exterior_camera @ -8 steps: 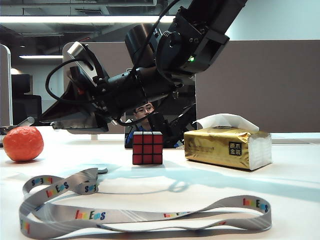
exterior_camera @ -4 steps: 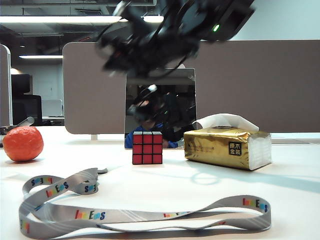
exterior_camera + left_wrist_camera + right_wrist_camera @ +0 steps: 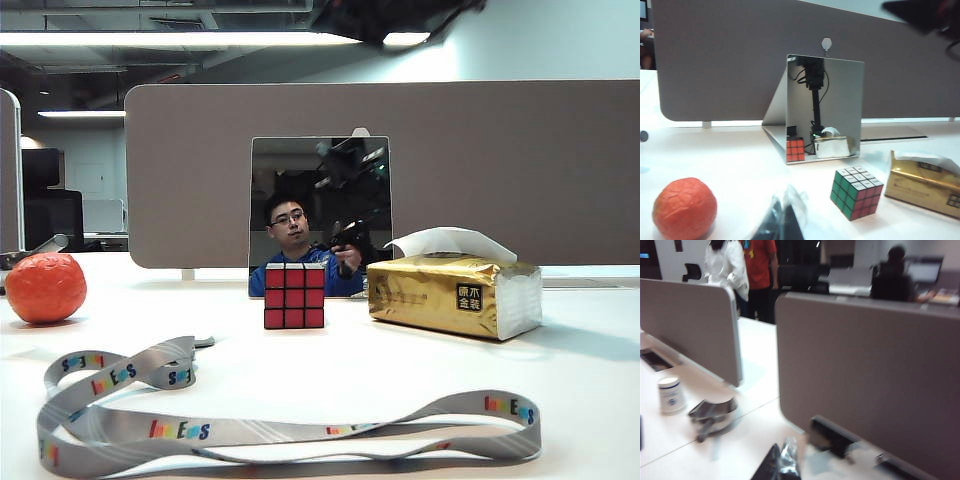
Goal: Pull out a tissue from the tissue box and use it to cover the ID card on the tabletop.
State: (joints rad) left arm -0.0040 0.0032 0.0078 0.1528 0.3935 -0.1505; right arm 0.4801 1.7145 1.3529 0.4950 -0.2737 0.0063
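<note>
The gold tissue box (image 3: 455, 295) lies right of centre on the white table, and a white tissue (image 3: 450, 240) pokes up from its slot. It shows too in the left wrist view as the tissue box (image 3: 922, 182). The ID card is out of view in every frame. My right gripper (image 3: 782, 461) is shut on nothing, raised high and facing a grey partition; only a dark part of that arm (image 3: 395, 15) shows at the exterior view's top edge. My left gripper (image 3: 785, 222) is shut and empty, low over the table between the orange ball and the cube.
A red-faced puzzle cube (image 3: 295, 296) stands before a mirror (image 3: 320, 215). An orange ball (image 3: 45, 287) rests far left. A grey lanyard (image 3: 200, 430) loops across the front. A partition (image 3: 500, 170) closes the back.
The right arm has lifted from low on the left to the top edge of the exterior view, and its jaws have closed. The tissue still sits in the box.
</note>
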